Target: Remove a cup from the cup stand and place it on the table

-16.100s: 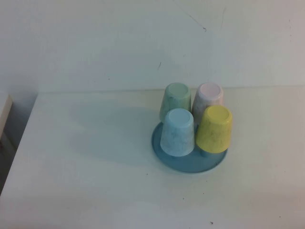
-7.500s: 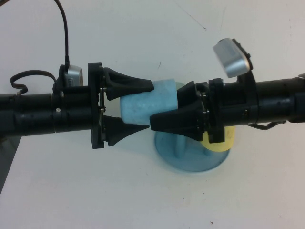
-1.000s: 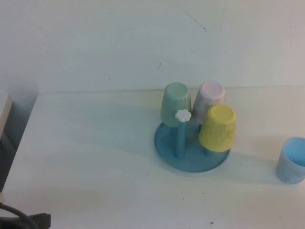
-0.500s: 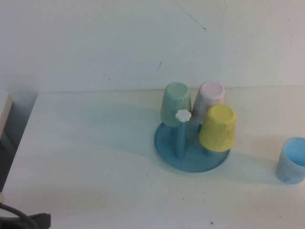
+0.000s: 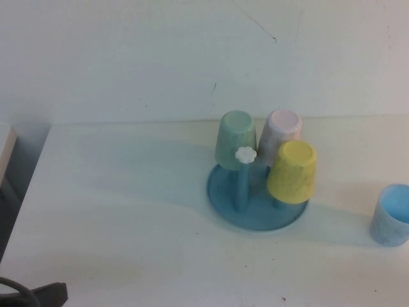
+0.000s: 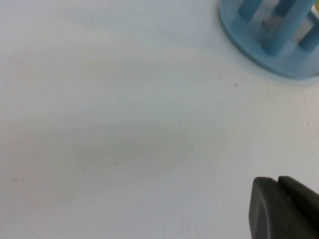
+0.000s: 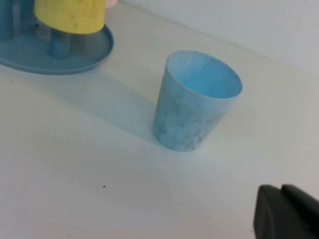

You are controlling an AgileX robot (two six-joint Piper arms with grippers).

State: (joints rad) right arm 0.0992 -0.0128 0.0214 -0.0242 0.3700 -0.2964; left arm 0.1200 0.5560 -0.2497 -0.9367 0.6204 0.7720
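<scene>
Cup: the light blue cup stands upright, mouth up, on the worktop at the far right edge of the high view, well apart from the stand. Nothing touches it.
Stand: the blue cup stand sits right of centre; its near-left peg is bare, topped by a white flower knob.
Other cups: the green cup, pink cup and yellow cup hang upside down on their pegs.
Left tool: the left tool shows as a dark corner in its wrist view and at the near left corner of the high view, well above bare worktop, near and to the left of the stand. Its fingers are together.
Right tool: the right tool is just a dark corner in its wrist view, close by the cup but clear of it. It is closed.
Progress: my call, the job looks done, with the cup off the stand and set down.
Risk one: the cup is light and tapered to a narrow foot, so a sideways brush from the right arm could tip or roll it.
Risk two: it sits close to the right limit of the high view, and a nudge that way could push it out of sight, perhaps towards the worktop's edge.
</scene>
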